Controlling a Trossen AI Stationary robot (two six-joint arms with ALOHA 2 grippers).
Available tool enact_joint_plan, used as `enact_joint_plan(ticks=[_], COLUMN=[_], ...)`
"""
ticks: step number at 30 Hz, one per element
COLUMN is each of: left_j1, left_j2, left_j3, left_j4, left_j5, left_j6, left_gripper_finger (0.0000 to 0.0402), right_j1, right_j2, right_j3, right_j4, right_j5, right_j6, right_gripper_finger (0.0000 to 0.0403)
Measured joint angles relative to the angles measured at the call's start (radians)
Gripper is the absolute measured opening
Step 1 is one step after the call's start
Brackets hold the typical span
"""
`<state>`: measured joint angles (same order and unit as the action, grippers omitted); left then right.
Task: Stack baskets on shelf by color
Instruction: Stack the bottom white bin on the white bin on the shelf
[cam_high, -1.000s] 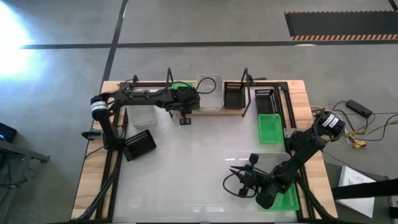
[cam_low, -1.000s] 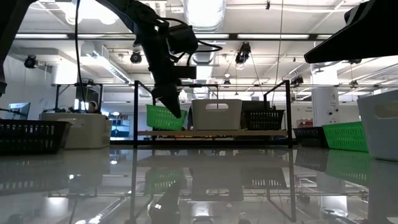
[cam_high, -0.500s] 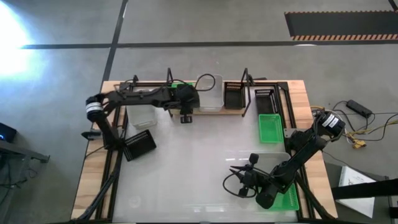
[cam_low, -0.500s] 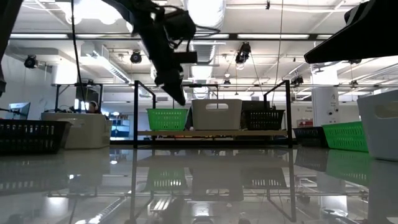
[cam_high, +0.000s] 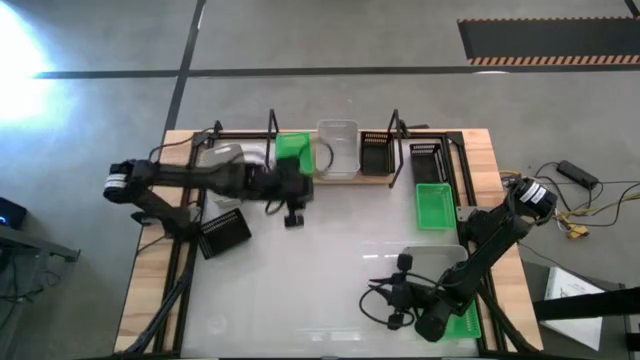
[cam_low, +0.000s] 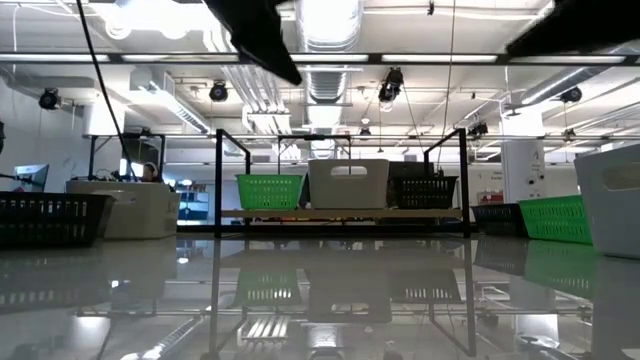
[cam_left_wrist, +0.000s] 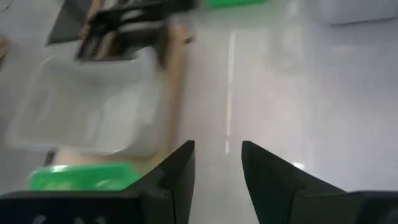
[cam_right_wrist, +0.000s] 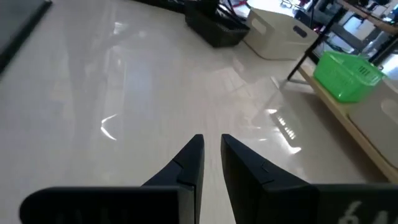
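spanning the far edge of the white table (cam_high: 300, 280), the shelf (cam_high: 335, 180) runs left to right and carries three baskets in a row: a green basket (cam_high: 293, 150) at its left end, a white basket (cam_high: 338, 150) in the middle and a black basket (cam_high: 376, 152) at the right. seen from above, each of the three has its long axis running front to back, across the plank. the left gripper (cam_high: 293, 213) hangs over the table just in front of the shelf's left end, close to the green basket but clear of it; its fingers (cam_left_wrist: 180, 171) stand a small gap apart and grasp nothing. the right gripper (cam_high: 392, 308) sits over the near right part of the table, well apart from the shelf, its fingers (cam_right_wrist: 189, 158) almost together and empty. another green basket (cam_high: 434, 205) lies on the table right of the shelf, long axis front to back.
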<state>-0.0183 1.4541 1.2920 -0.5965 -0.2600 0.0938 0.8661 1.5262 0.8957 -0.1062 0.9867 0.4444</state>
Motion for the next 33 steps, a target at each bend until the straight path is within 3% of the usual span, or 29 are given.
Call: enact_joint_plan(ticks=[4, 8, 14, 21, 27, 33], left_j1=[-0.166, -0.318, -0.466, -0.511, -0.51, -0.511], left_j2=[0.011, 0.053, 0.156, 0.29, 0.378, 0.405], left_j3=[-0.059, -0.154, -0.29, -0.353, -0.341, -0.338], left_j4=[0.114, 0.322, 0.746, 1.058, 1.112, 1.112], left_j5=[-0.08, -0.156, -0.204, -0.214, -0.22, -0.22], left_j6=[-0.036, -0.038, -0.036, -0.036, -0.036, -0.037], left_gripper_finger=[0.0116, 0.0116, 0.0116, 0.0116, 0.0116, 0.0116], right_j1=[0.028, 0.058, 0.08, 0.113, 0.195, 0.247], right_j2=[-0.016, -0.019, -0.019, -0.017, -0.017, -0.004], right_j3=[0.107, 0.255, 0.433, 0.452, 0.418, 0.404], right_j4=[-0.186, -0.472, -0.88, -0.924, -0.929, -0.929], right_j5=[0.0, -0.003, -0.216, -0.683, -0.74, -0.743], right_j6=[0.053, 0.222, 0.564, 0.904, 1.219, 1.445], right_gripper_finger=[0.0047, 0.0047, 0.0056, 0.0123, 0.0173, 0.0186])
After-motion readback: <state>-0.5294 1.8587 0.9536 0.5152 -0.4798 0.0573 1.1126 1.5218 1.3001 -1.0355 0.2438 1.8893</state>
